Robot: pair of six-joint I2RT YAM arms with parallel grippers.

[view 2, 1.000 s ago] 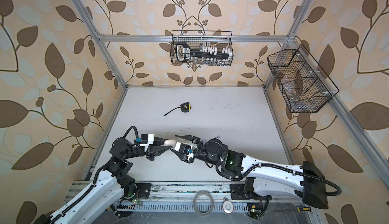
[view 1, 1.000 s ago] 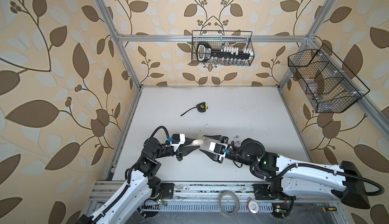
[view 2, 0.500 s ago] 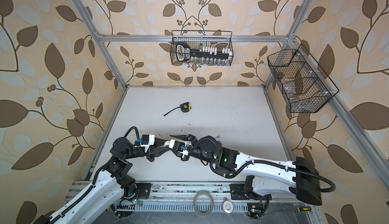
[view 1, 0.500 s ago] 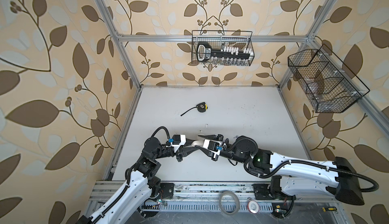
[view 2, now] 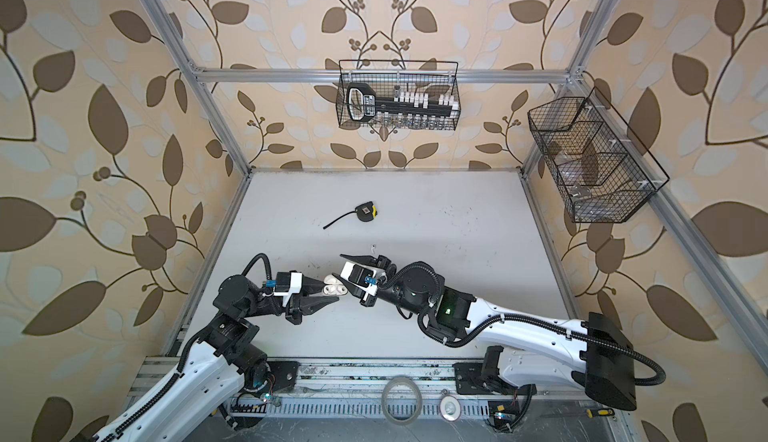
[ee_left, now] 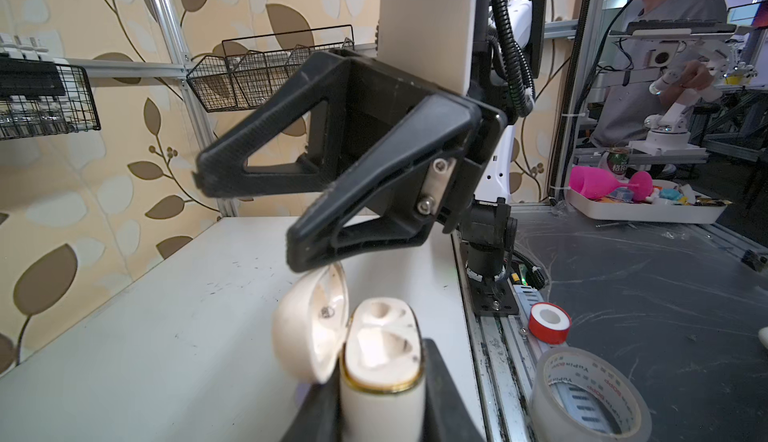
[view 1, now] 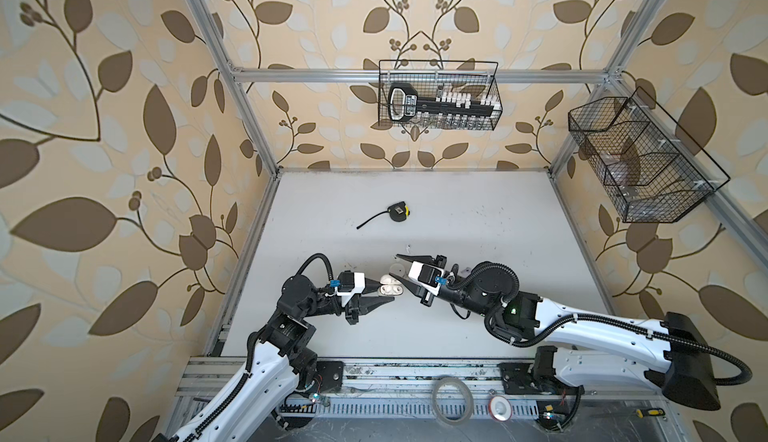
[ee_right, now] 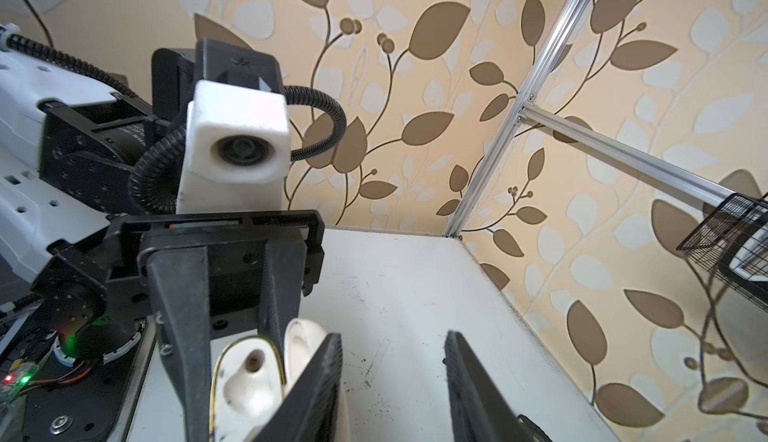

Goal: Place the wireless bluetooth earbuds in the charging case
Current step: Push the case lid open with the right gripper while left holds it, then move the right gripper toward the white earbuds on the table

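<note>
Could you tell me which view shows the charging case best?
Left wrist view: the charging case sits close, both sockets visibly empty. The right wrist view shows it partly hidden; both top views, tiny.

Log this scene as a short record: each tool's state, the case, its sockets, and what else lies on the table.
left tool: shut on the charging case
right tool: open, nothing between its fingers
contact: one right finger appears to touch the lid
lid: open
sockets: both empty
table: tape measure toward the back
earbuds: a tiny white piece beyond the right tool may be one; too small to tell
</note>
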